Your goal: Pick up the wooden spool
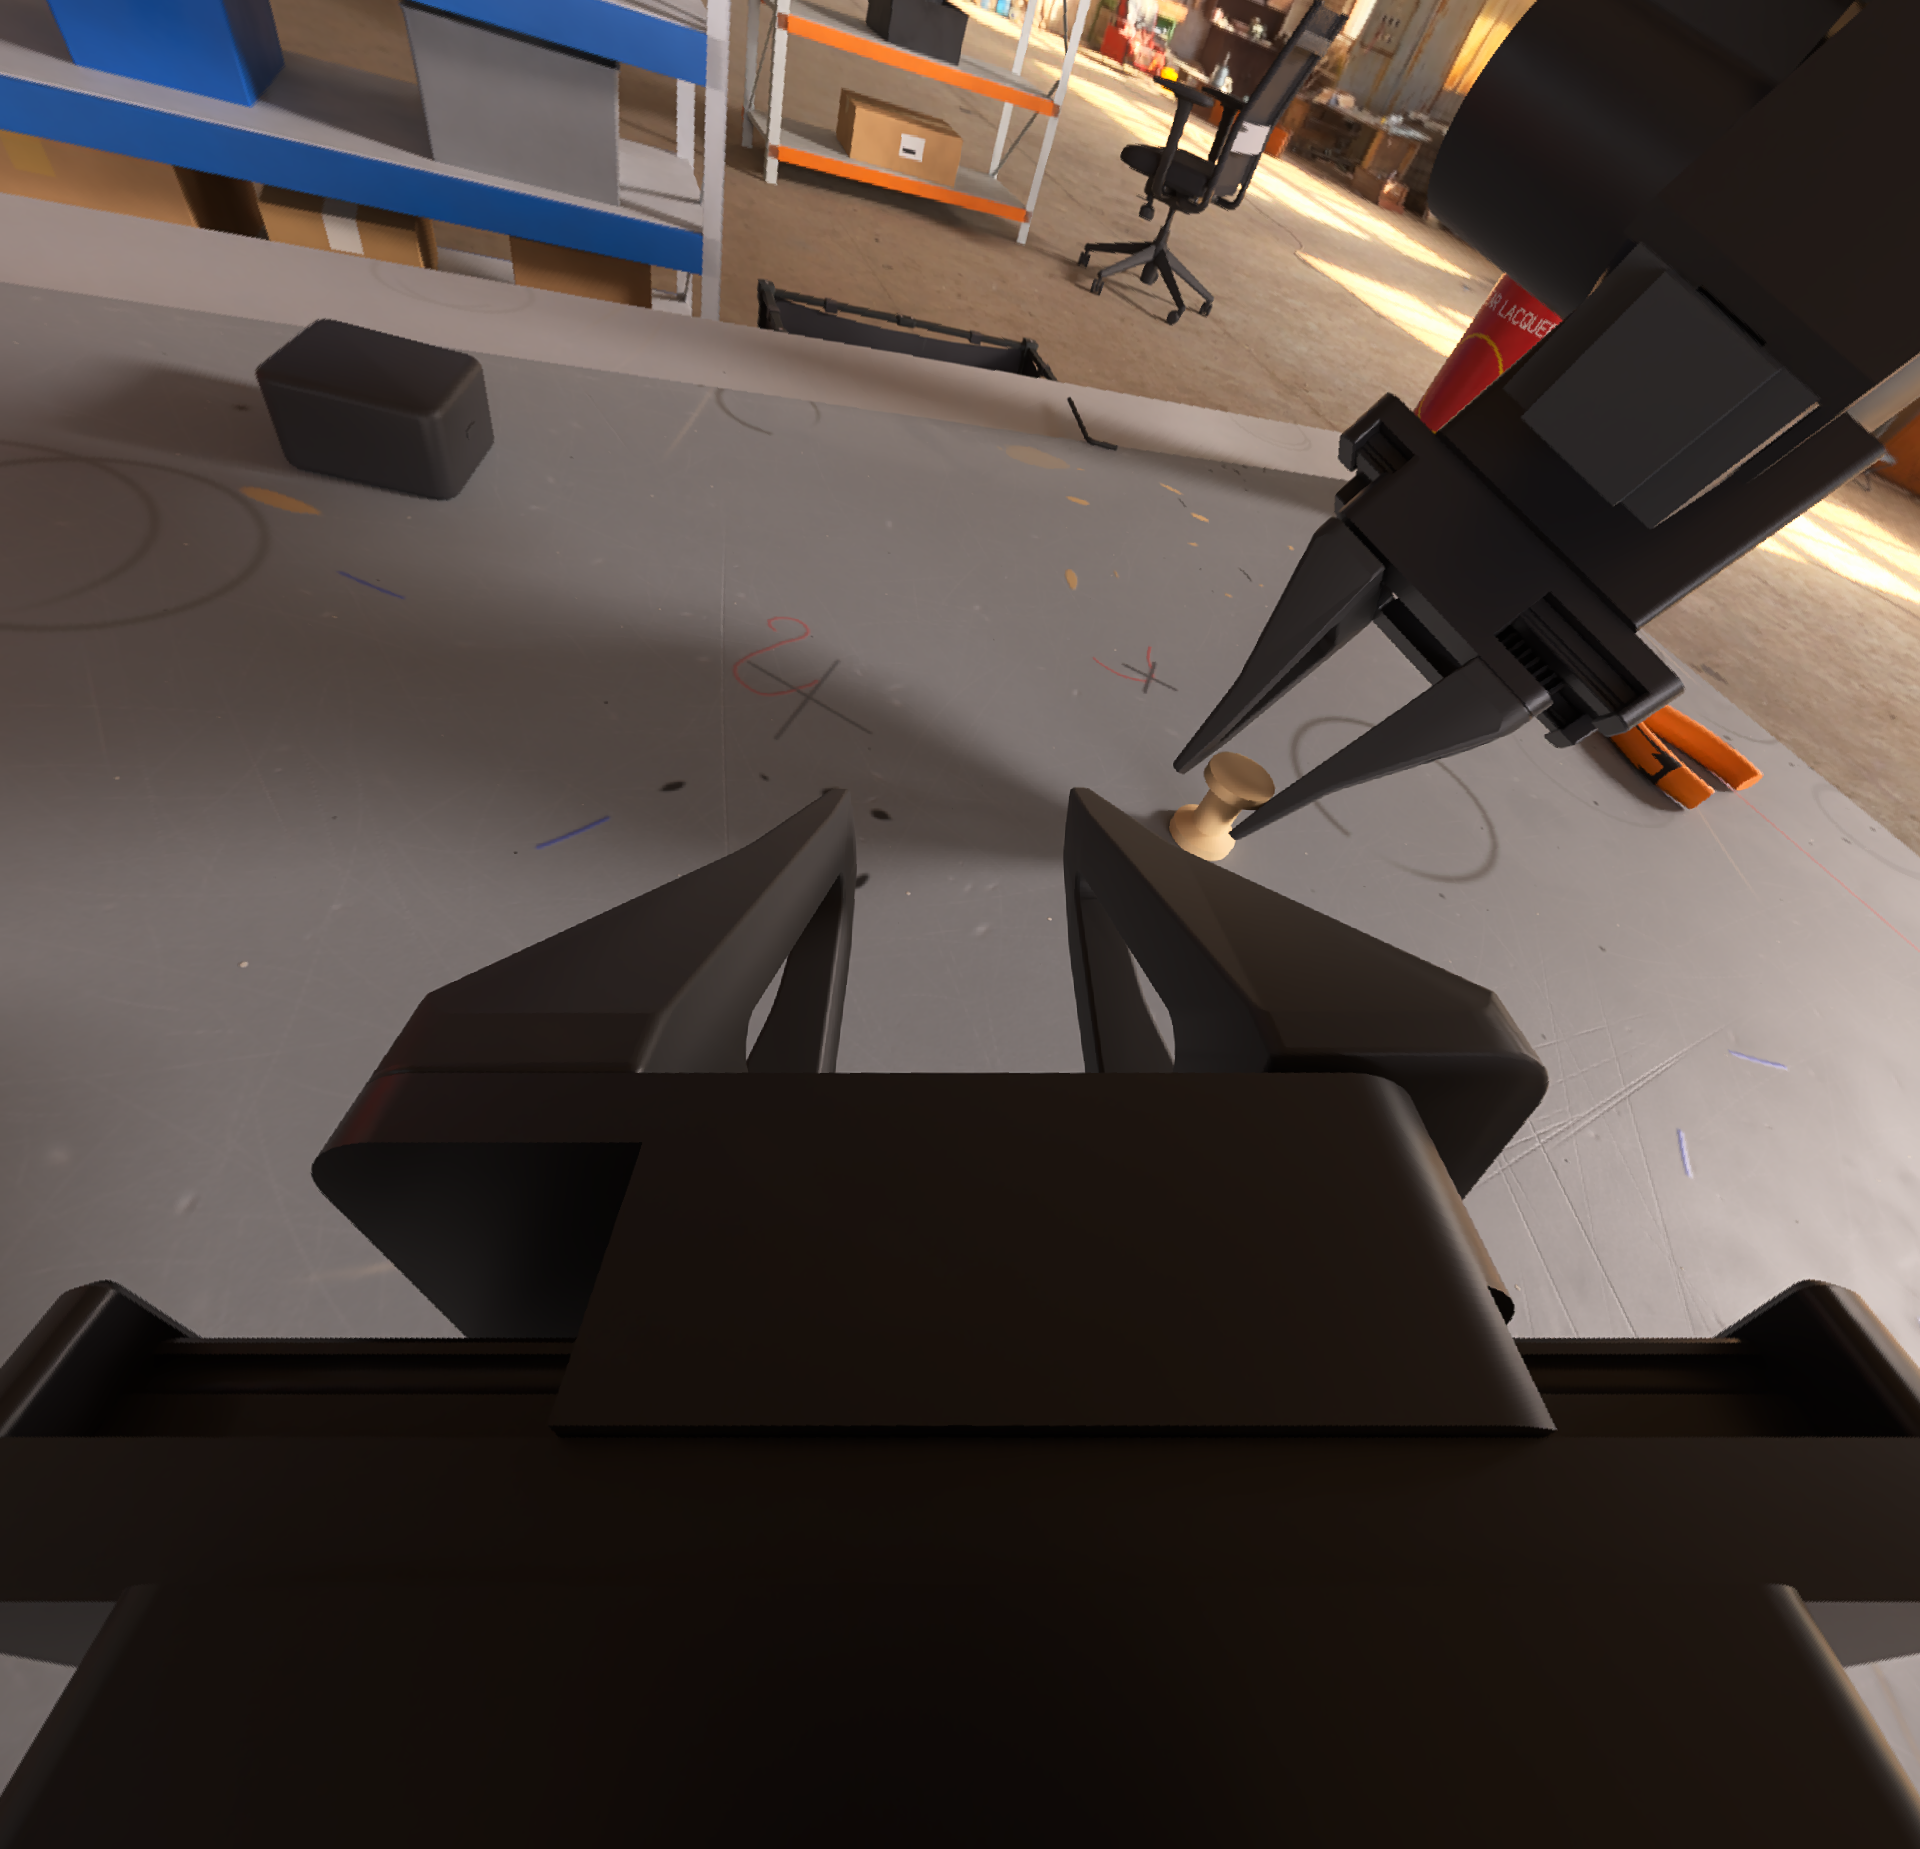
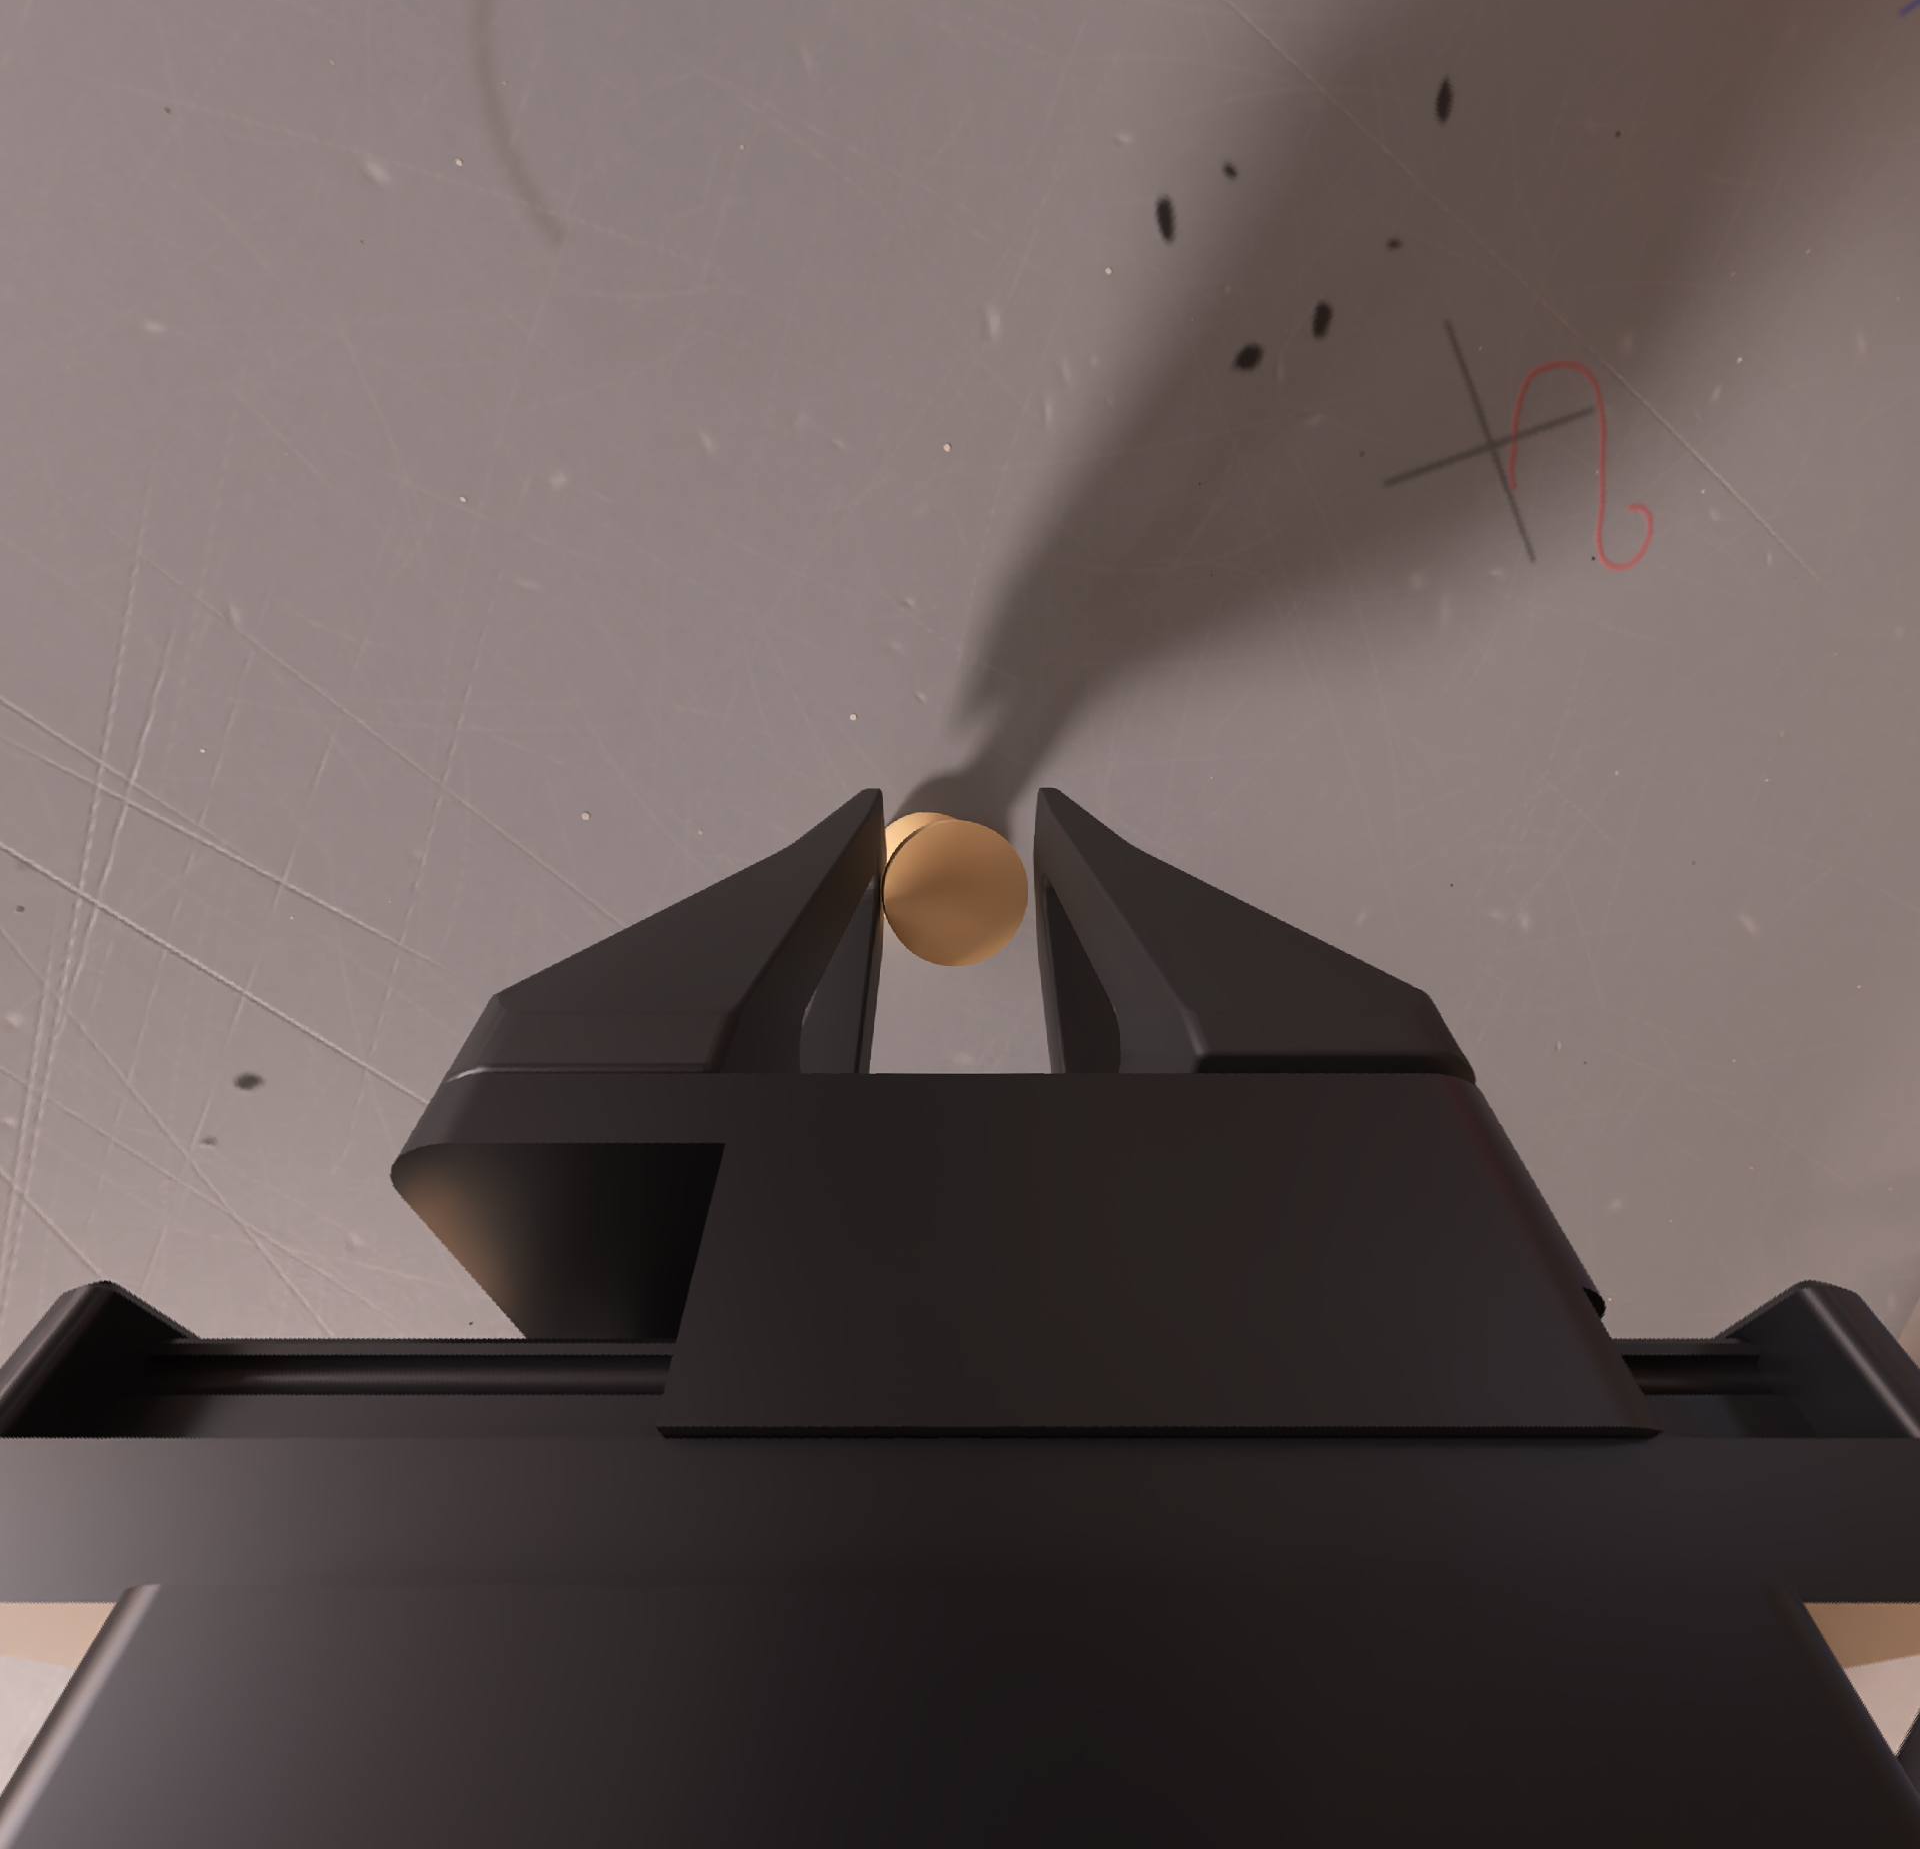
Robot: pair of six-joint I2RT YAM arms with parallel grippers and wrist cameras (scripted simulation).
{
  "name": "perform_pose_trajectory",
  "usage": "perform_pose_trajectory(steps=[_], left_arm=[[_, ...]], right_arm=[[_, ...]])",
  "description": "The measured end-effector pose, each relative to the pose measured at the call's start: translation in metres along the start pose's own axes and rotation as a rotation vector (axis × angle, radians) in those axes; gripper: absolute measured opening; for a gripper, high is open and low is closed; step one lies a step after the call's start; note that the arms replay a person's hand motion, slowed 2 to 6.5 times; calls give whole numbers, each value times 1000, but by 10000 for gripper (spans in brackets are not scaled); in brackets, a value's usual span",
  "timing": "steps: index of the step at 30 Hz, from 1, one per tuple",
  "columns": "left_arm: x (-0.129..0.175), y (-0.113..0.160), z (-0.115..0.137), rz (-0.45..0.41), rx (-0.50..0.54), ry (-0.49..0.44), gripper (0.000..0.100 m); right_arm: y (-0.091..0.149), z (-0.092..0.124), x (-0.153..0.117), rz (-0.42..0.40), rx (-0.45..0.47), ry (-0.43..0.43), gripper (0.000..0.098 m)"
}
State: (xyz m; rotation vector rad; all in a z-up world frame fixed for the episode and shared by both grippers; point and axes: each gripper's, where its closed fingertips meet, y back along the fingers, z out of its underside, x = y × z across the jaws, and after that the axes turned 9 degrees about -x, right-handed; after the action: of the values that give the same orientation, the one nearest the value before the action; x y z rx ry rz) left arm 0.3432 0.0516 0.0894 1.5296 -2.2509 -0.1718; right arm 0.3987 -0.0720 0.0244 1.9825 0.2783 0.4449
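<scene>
Wooden and pale, the spool sits between the two fingers of the right claw. It is on the grey worktop, standing upright on its end. In the right wrist view its round end faces the camera. One finger touches the spool, and the other finger has a thin gap beside it. So this claw is a little spread and is not pinching the spool yet, as far as I can tell.

The left claw is spread and holds nothing. It hangs over the worktop, and the spool is just past its right finger.

The step now looks like closing on the spool. To do it well, the right claw should stay low, with its tips near the worktop. It should close slowly so both fingers press the spool evenly. The spool is round and small, so it could roll or pop out if one finger pushes first. Once the pinch is firm, lift straight up. The left claw should stay back, so it does not bump anything.
</scene>
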Motion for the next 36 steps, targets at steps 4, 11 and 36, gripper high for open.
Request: perform_pose_trajectory(steps=[4,11,36], left_arm=[[2,-2,3,11,-27,2,332],[9,-9,14,50,-128,17,321],[22,-28,39,65,-380,-97,321]], right_arm=[[1,0,-1,12,23,9,225],[4,-1,0,22,58,11,224],[9,-3,0,25,135,27,224]])
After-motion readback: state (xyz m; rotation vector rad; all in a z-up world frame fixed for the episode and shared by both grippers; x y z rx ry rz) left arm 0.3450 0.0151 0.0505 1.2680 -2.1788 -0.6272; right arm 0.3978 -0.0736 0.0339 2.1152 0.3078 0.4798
